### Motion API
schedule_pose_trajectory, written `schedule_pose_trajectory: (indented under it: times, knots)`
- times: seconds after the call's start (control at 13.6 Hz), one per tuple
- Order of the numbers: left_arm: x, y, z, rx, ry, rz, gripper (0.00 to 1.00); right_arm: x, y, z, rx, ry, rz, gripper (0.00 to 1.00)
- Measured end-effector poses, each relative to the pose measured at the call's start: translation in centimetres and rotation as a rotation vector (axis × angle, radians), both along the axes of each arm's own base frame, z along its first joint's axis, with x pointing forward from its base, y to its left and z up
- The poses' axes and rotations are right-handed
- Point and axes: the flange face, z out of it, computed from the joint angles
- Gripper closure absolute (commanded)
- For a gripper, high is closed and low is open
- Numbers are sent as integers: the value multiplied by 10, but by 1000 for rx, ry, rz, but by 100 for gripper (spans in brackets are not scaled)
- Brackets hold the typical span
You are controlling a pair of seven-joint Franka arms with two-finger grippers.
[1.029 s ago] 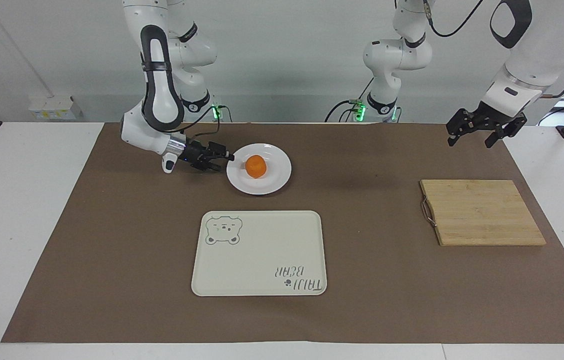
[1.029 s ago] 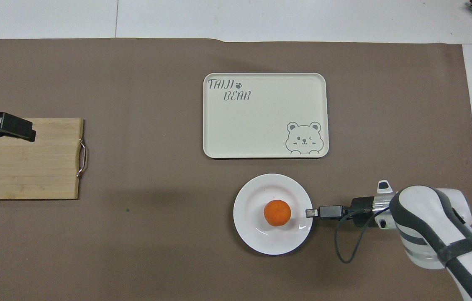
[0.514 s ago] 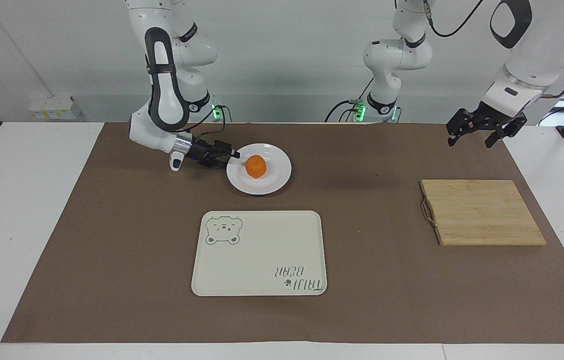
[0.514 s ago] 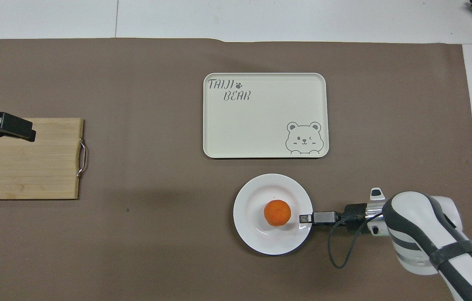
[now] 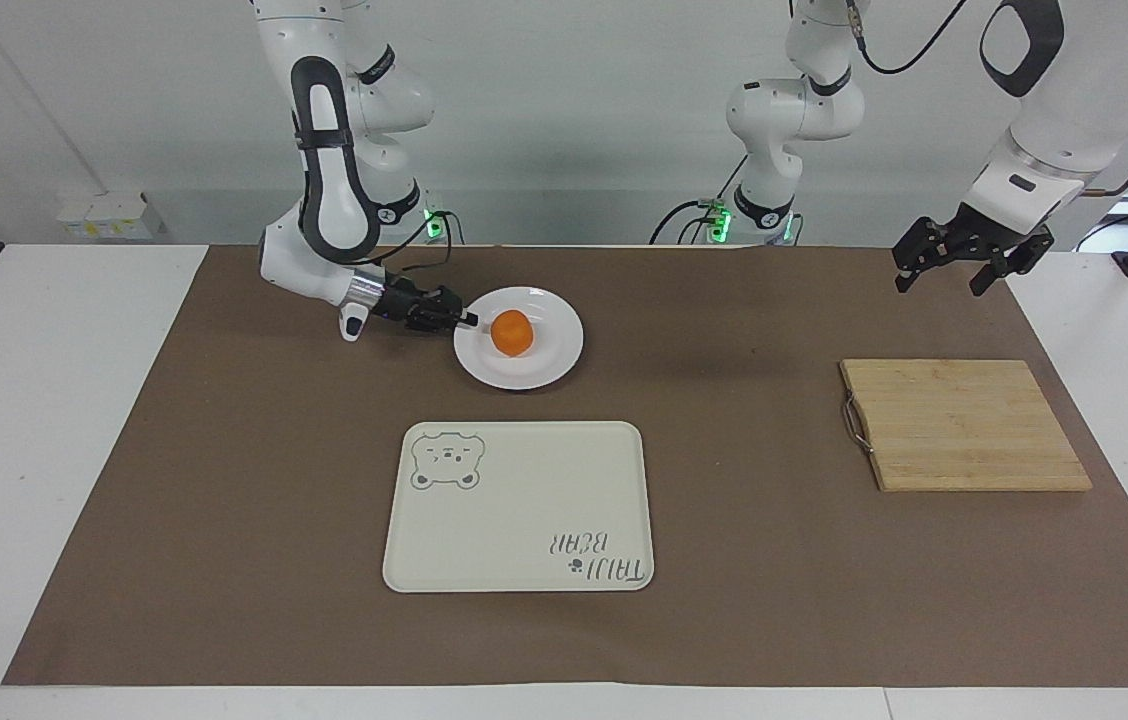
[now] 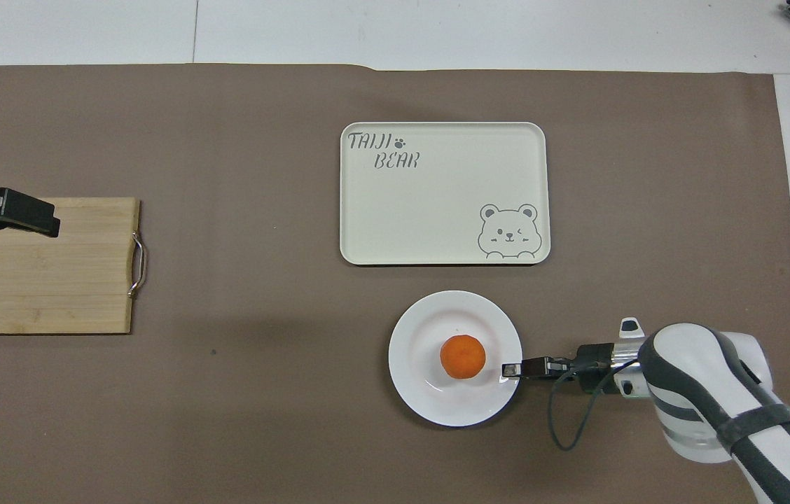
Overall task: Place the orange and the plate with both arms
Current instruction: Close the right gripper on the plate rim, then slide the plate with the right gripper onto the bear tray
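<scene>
Since a second ago the right gripper (image 5: pixel 464 321) has slid in from just off the round glossy white plate (image 5: pixel 546 358) onto its rim at the right arm's end, and its fingers have pinched together there; plate nudged very slightly, small round orange (image 5: pixel 511 332) unmoved at the plate's centre. Right arm bends down low from its base, forearm angled toward the table, wrist lying nearly flat, fingers pointing sideways at the orange; gripper now clamped on the plate edge (image 6: pixel 507 369), fingertips just short of the fruit, not touching it. Left gripper (image 5: pixel 954 270) hangs high over the table's edge at the left arm's end, jaws spread wide, nothing in them, arm waiting. Under and a bit away from it toward the table's middle lies the rectangular bamboo cutting board (image 5: pixel 964 425) with a metal handle. Farther from the robots than the clamped gripper sits the cream rectangular tray with bear print (image 5: pixel 518 506), close to the plate but not touching, a narrow strip of brown paper table cover (image 5: pixel 224 500) between them. Wide bare cover between plate and board, and around the tray's outer edges.
</scene>
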Motion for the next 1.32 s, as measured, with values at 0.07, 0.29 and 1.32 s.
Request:
schedule_pose_trajectory:
  times: [0.07, 0.29, 1.32]
  knots:
    - [0, 0, 0, 0, 0, 0, 0, 0, 0, 0, -2, -1, -2, 100]
    - [0, 0, 0, 0, 0, 0, 0, 1, -1, 1, 6, -38, 13, 100]
    - [0, 0, 0, 0, 0, 0, 0, 54, 9, 31, 131, -115, -76, 100]
